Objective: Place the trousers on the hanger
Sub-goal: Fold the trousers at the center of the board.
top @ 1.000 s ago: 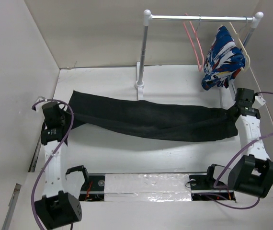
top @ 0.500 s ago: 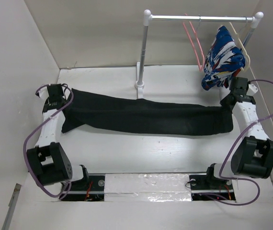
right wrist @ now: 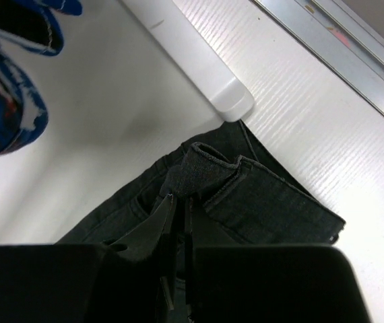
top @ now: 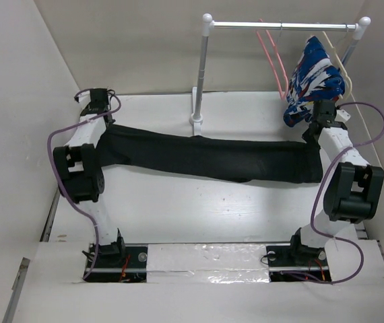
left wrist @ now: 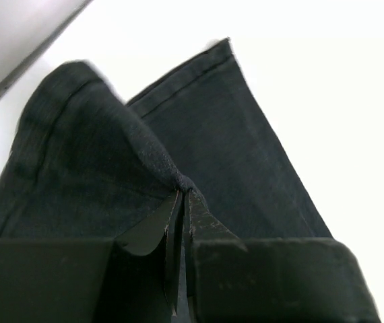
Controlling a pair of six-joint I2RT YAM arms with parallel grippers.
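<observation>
My left end effector (top: 105, 122) is closed on one end of the plain black soft fabric trousers (top: 205, 158), at the far left of the white worktop (top: 178, 205). In the left wrist view the two fingers of the left end effector (left wrist: 182, 196) meet with almost no gap, and a raised fold of the trousers (left wrist: 246, 155) is pinched between them. My right end effector (top: 312, 133) is closed on the opposite end of the trousers, at the far right of the worktop. In the right wrist view the right end effector (right wrist: 178, 199) clamps a bunched, doubled-over hem edge of the trousers (right wrist: 266, 202). The trousers span the worktop from left to right as one long dark band between the two end effectors, passing just in front of the foot of the white upright post (top: 201, 74). The thin pink triangular hanger (top: 276, 64) hangs by its hook from the horizontal metal rail (top: 279, 25), well apart from the trousers. Beside it on the same rail hangs a cream hanger (top: 341, 65) carrying a blue, white and red patterned garment (top: 313, 81), which hangs just above the right end effector.
</observation>
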